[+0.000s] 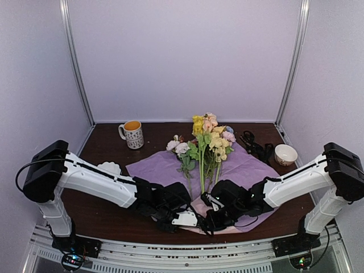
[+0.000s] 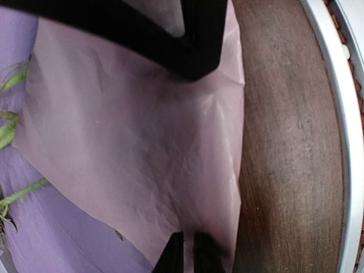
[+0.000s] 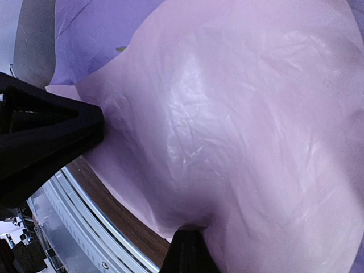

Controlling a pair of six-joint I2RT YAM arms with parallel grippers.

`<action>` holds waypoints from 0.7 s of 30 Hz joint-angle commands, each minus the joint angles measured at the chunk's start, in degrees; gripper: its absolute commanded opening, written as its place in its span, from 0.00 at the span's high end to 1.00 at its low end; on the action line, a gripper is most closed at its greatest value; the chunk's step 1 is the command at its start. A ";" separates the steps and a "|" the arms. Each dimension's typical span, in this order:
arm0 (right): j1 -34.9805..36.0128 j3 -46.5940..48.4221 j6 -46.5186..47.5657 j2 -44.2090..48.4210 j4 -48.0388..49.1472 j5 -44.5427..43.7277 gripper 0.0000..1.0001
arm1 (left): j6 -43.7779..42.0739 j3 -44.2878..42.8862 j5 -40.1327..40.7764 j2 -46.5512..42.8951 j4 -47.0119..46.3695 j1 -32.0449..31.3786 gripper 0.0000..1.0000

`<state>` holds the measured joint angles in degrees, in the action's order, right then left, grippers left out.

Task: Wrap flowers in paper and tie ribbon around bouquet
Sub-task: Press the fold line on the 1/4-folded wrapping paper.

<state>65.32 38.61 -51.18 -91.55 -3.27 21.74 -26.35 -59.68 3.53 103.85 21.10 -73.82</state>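
Flowers [image 1: 206,145] lie on the spread, crinkled paper [image 1: 153,168], blooms far, green stems toward me. Its pale near edge is lifted, pinched in my right gripper [image 3: 187,250]. The black ribbon [image 1: 254,145] sits bunched at its far right corner.

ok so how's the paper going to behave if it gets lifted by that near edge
Likely floppy: the paper puckers into creases where the right gripper pinches it. Probably very light, since it is thin and the lifted flap holds a soft bulge. It may tear or crumple if pulled hard, judging by the fine wrinkles.
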 commanded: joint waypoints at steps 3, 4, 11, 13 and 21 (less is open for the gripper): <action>0.50 -1.82 -0.31 0.38 -6.53 -3.95 1.00 | 8.08 2.25 -3.57 2.22 2.31 0.23 0.91; 0.56 -2.21 -0.57 1.04 -6.75 -4.10 1.00 | 9.40 2.59 -3.60 2.16 2.52 0.22 0.92; 1.64 -0.41 2.58 1.84 -12.16 -4.97 1.00 | 18.90 4.93 -2.15 -3.22 4.48 0.20 0.94; 2.24 0.51 3.30 1.44 -12.80 -4.75 1.00 | 22.14 5.23 0.06 -6.72 3.52 0.25 0.93; 3.54 4.04 5.14 0.05 -15.56 -5.46 1.00 | 41.17 5.21 6.45 -17.53 2.27 1.69 0.83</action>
<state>68.01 40.75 -48.10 -89.65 -12.93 18.81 1.67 -54.37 6.81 90.50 23.66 -73.38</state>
